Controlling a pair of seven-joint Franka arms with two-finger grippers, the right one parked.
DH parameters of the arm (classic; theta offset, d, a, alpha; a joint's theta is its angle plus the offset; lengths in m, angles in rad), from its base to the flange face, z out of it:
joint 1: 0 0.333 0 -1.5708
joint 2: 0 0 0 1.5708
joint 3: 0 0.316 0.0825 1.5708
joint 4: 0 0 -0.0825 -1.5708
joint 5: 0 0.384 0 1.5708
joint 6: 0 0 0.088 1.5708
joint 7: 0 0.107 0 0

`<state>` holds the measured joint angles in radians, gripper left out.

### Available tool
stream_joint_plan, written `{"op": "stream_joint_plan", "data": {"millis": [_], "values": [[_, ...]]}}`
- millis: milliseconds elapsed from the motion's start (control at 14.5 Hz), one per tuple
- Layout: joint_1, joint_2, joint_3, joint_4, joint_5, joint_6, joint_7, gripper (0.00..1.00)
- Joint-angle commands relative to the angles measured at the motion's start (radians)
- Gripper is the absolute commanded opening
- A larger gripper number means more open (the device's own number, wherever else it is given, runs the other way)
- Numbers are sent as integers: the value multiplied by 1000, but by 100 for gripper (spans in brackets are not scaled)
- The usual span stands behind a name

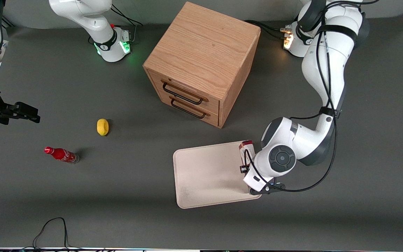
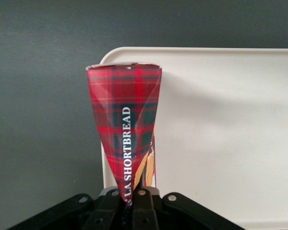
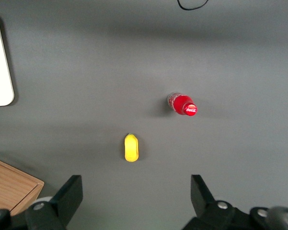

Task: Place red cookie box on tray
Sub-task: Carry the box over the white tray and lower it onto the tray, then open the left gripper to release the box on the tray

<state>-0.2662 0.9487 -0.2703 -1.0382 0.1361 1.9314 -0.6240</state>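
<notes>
The black two-finger hand (image 2: 134, 203) is clamped on the slim red-tartan cardboard cookie box (image 2: 127, 129), its printed faces creased inward toward the grip. The box stands over one edge of the flat, matte cream tray (image 1: 205, 175) with rounded corners and a low rim, which lies on the dark grey table (image 1: 117, 196) in front of the oak-grained wooden drawer cabinet (image 1: 201, 59).

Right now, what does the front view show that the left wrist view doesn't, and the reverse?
Of the two, only the front view shows the wooden drawer cabinet, the yellow object and the red soda bottle. Only the left wrist view shows the gripper shut on the red cookie box, with its tartan and SHORTBREAD lettering. Both show box and tray.
</notes>
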Motion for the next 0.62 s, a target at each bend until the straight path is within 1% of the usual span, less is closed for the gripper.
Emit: {"op": "stream_joint_plan", "data": {"millis": [0,481,550], "values": [[-10,-15,17,-37,13,41,-5,0],[-8,-7,20,-37,8,43,-34,0],[-8,-8,20,-39,14,43,-48,99]]}}
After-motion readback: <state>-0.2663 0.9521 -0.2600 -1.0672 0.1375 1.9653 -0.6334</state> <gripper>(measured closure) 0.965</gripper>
